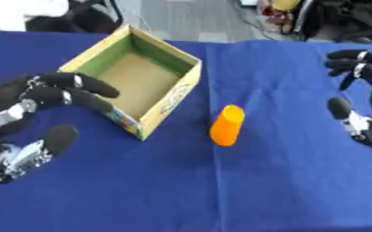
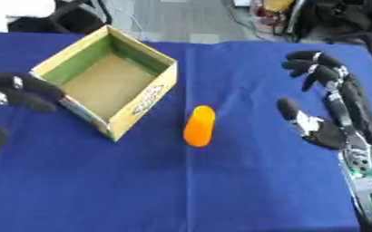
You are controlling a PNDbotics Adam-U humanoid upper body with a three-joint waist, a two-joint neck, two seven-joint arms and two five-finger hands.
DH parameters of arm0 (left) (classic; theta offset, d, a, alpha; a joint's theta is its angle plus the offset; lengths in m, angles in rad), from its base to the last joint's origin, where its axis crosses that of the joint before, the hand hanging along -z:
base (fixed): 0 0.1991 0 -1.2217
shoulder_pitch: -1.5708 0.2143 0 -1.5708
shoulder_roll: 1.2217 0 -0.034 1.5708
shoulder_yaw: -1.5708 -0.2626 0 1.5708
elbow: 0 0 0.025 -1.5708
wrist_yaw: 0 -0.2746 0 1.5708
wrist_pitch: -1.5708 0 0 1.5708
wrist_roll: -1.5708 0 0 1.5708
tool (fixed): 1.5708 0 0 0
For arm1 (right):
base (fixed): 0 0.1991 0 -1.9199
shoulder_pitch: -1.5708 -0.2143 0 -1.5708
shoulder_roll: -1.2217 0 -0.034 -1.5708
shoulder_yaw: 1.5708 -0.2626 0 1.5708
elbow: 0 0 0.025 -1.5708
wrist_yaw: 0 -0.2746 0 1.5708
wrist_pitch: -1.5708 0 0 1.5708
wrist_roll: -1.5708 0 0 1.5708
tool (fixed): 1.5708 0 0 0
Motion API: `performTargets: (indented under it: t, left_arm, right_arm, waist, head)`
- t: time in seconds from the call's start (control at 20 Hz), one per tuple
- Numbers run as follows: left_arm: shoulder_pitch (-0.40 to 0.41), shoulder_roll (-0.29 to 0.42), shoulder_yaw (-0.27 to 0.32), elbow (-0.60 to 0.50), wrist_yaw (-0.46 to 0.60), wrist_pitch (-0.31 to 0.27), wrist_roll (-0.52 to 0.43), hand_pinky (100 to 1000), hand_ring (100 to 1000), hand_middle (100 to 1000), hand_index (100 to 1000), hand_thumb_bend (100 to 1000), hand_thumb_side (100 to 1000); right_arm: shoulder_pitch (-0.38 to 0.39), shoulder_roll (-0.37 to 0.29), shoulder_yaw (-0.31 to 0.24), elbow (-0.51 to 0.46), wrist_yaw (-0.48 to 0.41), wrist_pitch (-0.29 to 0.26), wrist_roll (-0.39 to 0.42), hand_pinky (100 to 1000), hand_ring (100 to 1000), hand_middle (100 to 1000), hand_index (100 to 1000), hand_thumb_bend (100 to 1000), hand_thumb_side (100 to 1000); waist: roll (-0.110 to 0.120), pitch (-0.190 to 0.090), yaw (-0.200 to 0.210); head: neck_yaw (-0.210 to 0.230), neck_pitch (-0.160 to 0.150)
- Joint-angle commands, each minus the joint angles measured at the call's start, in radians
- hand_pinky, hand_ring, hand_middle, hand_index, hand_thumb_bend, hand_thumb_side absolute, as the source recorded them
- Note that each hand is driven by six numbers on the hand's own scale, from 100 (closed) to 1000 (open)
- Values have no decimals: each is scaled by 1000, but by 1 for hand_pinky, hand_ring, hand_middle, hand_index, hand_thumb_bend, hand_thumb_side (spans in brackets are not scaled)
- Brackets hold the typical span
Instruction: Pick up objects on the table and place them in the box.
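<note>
An orange cylinder [image 1: 227, 125] lies on the blue tablecloth, just right of the open cardboard box [image 1: 139, 79], whose inside holds nothing. My left hand [image 1: 26, 122] hovers at the left of the box, fingers relaxed and spread, holding nothing. My right hand [image 2: 332, 108] is at the right, well apart from the orange cylinder, fingers extended with the tips slightly bent and the thumb pointing toward the cylinder; it holds nothing.
The blue tablecloth [image 1: 181, 190] covers the whole table. Beyond the far edge are a grey floor, cables and dark equipment [image 2: 324, 18]. Bare cloth spreads in front of the box and the cylinder.
</note>
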Motion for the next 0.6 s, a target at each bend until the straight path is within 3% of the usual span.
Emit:
performTargets:
  t: [0.05,0.25,0.5,0.6]
  left_arm:
    - [-17,12,-10,-14,-3,-238,-227,845,826,847,843,100,1000]
    - [-20,9,-22,-14,-10,-250,-227,844,825,847,850,100,1000]
    - [-25,9,-34,-14,6,-257,-227,843,824,847,848,100,1000]
    - [-25,10,-38,-14,9,-260,-227,843,824,847,848,100,1000]
  right_arm:
    - [14,-73,76,-16,48,60,32,489,646,787,815,521,1000]
    - [16,-111,143,-16,103,84,59,505,661,813,842,529,1000]
    - [-2,-144,174,-16,130,97,49,581,706,850,850,555,1000]
    - [-18,-158,182,-16,139,109,38,693,758,864,850,578,1000]
  waist:
    - [2,-12,5]
    - [1,-7,11]
    - [0,-6,15]
    - [0,-7,15]
  head:
    - [-12,-2]
    - [-19,5]
    - [-23,9]
    - [-25,11]
